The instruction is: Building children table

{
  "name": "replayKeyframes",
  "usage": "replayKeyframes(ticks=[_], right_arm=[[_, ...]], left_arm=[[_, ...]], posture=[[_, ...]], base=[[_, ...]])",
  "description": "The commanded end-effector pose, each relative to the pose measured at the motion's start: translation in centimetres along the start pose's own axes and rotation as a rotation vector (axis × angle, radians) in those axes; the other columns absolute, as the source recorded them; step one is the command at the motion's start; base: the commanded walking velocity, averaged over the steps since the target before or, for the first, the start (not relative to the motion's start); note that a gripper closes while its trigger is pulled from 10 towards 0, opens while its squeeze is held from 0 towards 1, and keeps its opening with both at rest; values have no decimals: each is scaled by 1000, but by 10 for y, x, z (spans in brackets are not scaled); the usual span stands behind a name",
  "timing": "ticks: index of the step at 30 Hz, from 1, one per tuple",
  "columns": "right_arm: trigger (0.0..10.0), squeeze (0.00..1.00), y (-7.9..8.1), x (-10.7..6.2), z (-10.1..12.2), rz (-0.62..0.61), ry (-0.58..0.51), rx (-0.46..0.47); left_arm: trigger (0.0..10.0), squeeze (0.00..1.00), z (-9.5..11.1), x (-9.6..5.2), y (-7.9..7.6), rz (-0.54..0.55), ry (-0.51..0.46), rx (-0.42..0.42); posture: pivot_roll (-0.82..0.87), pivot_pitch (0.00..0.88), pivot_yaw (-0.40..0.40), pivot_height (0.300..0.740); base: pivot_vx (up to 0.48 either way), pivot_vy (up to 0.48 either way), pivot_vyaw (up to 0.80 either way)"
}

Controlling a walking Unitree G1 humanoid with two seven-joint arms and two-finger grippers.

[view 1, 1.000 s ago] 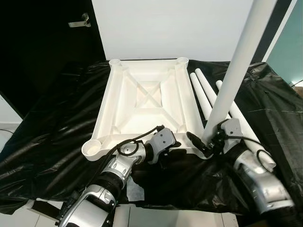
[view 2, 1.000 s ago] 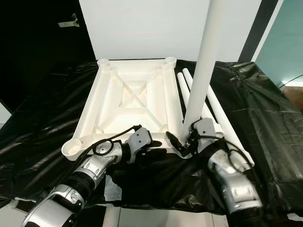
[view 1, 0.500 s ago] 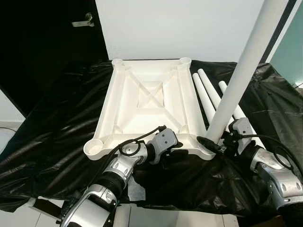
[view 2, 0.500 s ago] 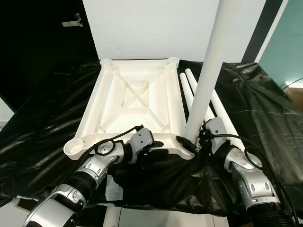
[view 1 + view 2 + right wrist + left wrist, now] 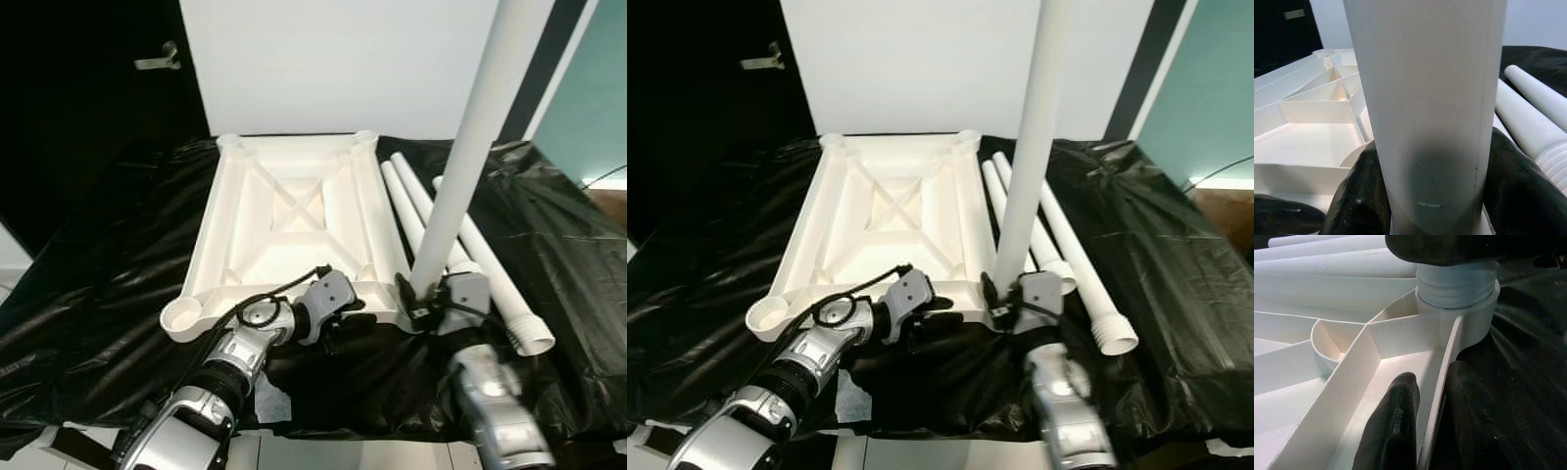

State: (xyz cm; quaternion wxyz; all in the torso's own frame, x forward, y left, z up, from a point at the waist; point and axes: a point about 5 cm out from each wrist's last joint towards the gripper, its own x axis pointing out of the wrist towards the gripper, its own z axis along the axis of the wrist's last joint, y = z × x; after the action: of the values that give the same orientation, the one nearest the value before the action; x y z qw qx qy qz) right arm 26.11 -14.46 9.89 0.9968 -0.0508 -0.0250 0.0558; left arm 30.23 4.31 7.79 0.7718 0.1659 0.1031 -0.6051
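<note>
One leg [image 5: 468,166] between right tool [image 5: 423,301] fingers

You see black sheeting [image 5: 108,255] over the work surface; behind it, a white wall panel [image 5: 323,64]; a door handle [image 5: 159,61] upper left.

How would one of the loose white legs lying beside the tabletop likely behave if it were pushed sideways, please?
A loose leg is a smooth round tube, so it would probably roll across the black sheet. It looks rigid, hollow at its open end, and so likely light.
</note>
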Motion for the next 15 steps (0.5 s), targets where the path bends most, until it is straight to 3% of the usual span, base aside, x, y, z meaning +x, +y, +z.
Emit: replayKeyframes(ticks=[1,5,6,7,8,9,11,12,13,15], right_arm=[[0,0,-17,-4,-25,-92,156,-60],[0,0,-12,-2,-25,-87,150,-38],[588,0,-8,-1,-24,-83,143,-30],[4000,0,-6,-1,-24,-82,137,-29],[8392,0,-5,0,-23,-85,132,-33],[9804,0,-4,0,-23,-85,128,-36],[9804,0,-4,0,-23,-85,126,-40],[10000,1000,-2,2,-18,-23,108,-12],[10000,1000,-2,2,-18,-23,108,-12],[10000,1000,5,3,-13,148,116,70]], left_arm=[[10000,0,-34,2,-26,-148,146,-63],[10000,0,-33,1,-25,-140,143,-63],[10000,0,-33,2,-25,-138,141,-64],[10000,0,-33,2,-25,-137,139,-64],[10000,0,-33,2,-25,-137,138,-65],[10000,0,-33,2,-26,-138,137,-66],[10000,0,-33,2,-26,-138,137,-66],[10000,0,-35,1,-28,-139,137,-72],[10000,0,-35,1,-28,-139,137,-72],[10000,0,-36,1,-30,-145,140,-74]], posture=[[-57,0,17,740],[-46,0,13,740],[-45,0,11,740],[-45,0,11,740],[-45,0,10,740],[-45,0,9,740],[-45,0,9,740],[-48,0,4,740],[-48,0,4,740],[-51,0,-3,740]], base=[[0,0,0],[0,0,0],[0,0,0],[0,0,0],[0,0,0],[0,0,0],[0,0,0],[0,0,0],[0,0,0],[0,0,0]])
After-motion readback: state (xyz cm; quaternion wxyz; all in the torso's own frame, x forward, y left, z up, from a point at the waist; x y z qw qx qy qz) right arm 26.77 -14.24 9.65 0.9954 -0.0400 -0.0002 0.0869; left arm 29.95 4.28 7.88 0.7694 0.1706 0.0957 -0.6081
